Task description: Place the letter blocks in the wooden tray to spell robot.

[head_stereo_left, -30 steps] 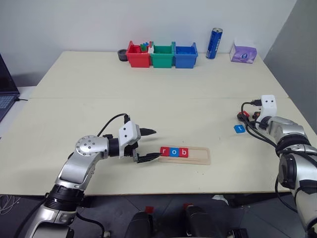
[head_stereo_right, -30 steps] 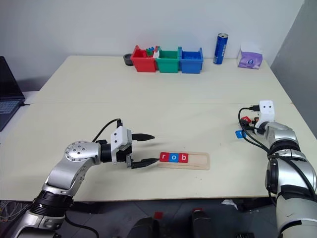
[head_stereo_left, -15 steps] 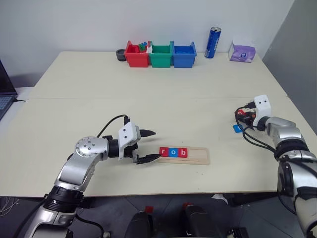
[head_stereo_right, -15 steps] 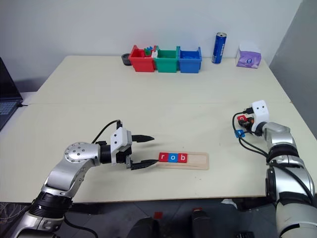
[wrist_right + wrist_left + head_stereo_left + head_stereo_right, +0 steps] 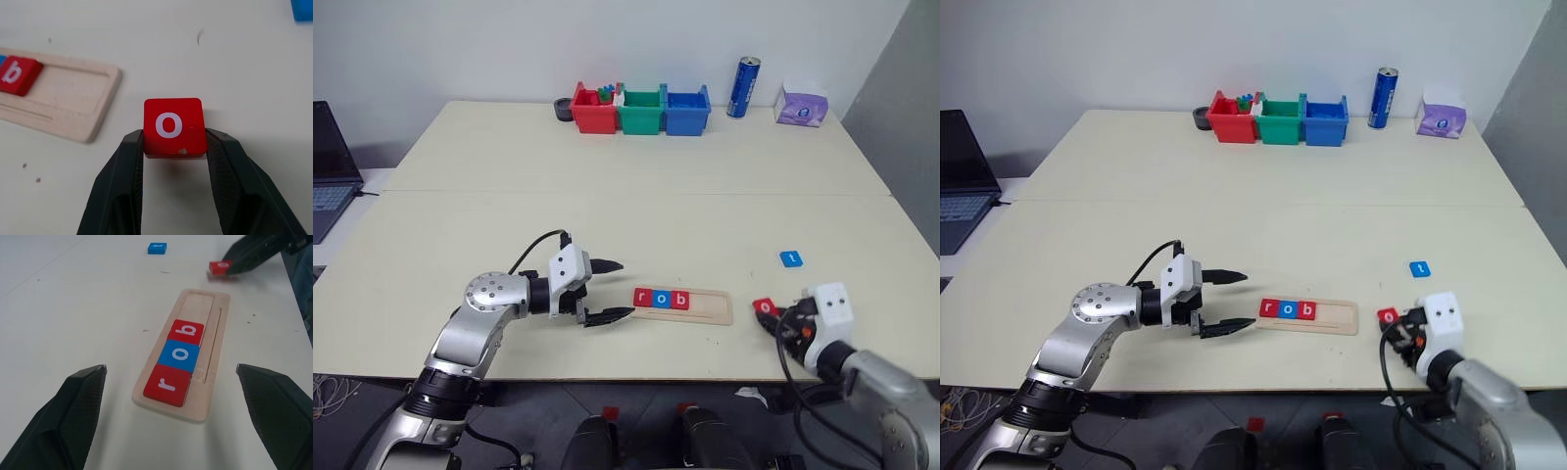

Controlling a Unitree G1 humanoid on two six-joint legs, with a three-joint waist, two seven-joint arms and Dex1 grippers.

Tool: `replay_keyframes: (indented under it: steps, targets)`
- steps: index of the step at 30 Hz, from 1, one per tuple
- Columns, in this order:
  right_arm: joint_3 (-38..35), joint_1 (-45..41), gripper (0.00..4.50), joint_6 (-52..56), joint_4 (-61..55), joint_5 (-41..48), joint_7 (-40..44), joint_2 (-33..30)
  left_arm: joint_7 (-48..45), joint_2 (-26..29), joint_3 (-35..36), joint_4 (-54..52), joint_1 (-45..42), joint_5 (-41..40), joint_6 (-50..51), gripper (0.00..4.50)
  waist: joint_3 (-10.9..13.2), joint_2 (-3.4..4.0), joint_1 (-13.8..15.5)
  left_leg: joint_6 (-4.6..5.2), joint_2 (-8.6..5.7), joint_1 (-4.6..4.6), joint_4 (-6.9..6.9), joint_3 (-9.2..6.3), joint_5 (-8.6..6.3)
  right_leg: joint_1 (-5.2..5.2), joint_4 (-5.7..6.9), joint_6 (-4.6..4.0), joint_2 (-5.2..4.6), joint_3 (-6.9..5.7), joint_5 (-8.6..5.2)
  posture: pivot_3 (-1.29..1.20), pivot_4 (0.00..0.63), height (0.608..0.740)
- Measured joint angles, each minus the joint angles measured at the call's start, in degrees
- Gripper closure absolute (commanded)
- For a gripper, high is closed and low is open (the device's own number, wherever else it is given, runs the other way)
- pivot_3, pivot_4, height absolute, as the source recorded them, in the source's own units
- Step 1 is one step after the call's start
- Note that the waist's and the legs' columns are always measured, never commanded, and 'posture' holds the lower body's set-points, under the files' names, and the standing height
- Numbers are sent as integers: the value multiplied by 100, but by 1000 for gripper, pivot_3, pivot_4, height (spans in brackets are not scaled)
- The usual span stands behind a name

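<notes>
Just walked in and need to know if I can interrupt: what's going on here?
The robot is spelling a word in the wooden tray. The r tile, blue o tile and b tile already sit there. The right gripper holds the red o tile between its fingers near the tray's empty end. The blue t tile lies loose on the table. The left gripper is open beside the tray's r end.

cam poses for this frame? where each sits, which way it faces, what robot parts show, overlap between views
Left/right eye: on the head, looking forward and down over the table; both arms show.
Left wrist: on the left arm, looks along the open left gripper at the wooden tray holding r, o, b.
Right wrist: on the right arm, looks along the right gripper, shut on the red o block.
Shared: both wrist views show tray, b block, red o block.
</notes>
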Motion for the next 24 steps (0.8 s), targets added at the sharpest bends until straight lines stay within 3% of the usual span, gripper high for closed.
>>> replay_keyframes:
  steps: [4,12,13,15,20,24]
  targets:
    - [106,-161,3041,-205,112,-280,-672,429,-51,-40,-12,32,-87,5,-37,0,-1,-2,-13,2,-1,5,-4,8,1,-1,-4,2,5,10,3,0,150,740]
    - [168,-559,274,-576,540,-445,-1290,967,-79,-47,-23,56,-92,21,-94,0,-1,-2,4,1,3,-12,-13,4,0,-6,-6,-9,6,7,-11,0,150,740]
    - [171,-583,38,-581,540,-437,-1328,1022,-70,-44,-23,49,-76,21,-94,0,-1,-2,4,1,4,-12,-12,4,0,-6,-6,-9,6,8,-11,0,150,740]
    - [167,-645,38,-581,539,-412,-1367,1020,-37,-32,-21,13,-17,21,-94,0,0,-2,2,1,3,-11,-11,4,0,-6,-6,-9,4,8,-10,0,150,740]
    - [-21,-1027,38,-564,313,-278,-1025,255,25,-1,-14,-4,32,21,-93,0,0,-2,2,2,-2,-11,-8,5,0,-5,-8,-6,3,2,-10,0,150,740]
    - [-40,-1233,38,-696,718,171,490,-1622,57,-9,-12,-9,34,22,-92,0,4,-4,3,4,-7,-8,-8,13,-1,-3,-14,-5,3,-2,-9,0,150,740]
